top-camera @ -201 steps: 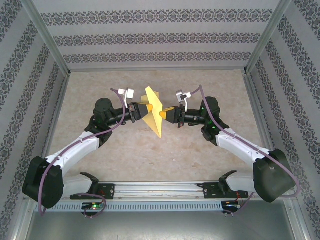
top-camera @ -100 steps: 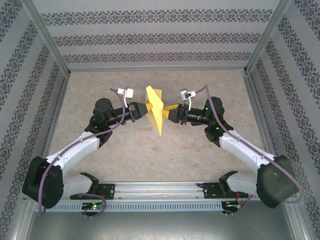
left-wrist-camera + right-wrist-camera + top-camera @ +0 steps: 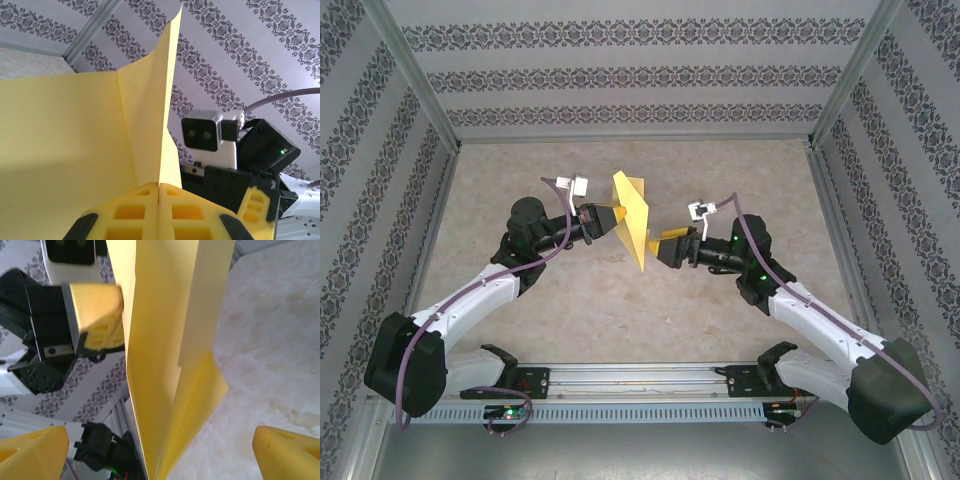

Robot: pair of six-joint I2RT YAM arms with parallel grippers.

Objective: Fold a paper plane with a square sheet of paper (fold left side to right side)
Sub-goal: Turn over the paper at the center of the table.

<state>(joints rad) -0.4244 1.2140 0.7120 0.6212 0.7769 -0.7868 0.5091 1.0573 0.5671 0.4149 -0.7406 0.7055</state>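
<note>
One folded yellow paper is held in the air over the table, approx. mid-table. L gripper, at the paper's 9 o'clock, has its jaws pressed together, pinching the paper's edge. R gripper, at approx. 4 o'clock and just beside the paper, has its jaws spread wide.

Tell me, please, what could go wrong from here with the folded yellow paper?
1. Only the left gripper is shut on the paper, near one edge; the thin sheet may sag, twist or slip out.
2. The right gripper is open, its fingers on either side of the paper; closing off the crease could crumple it or add a wrong fold.
3. The grippers are close together and might bump.
</note>
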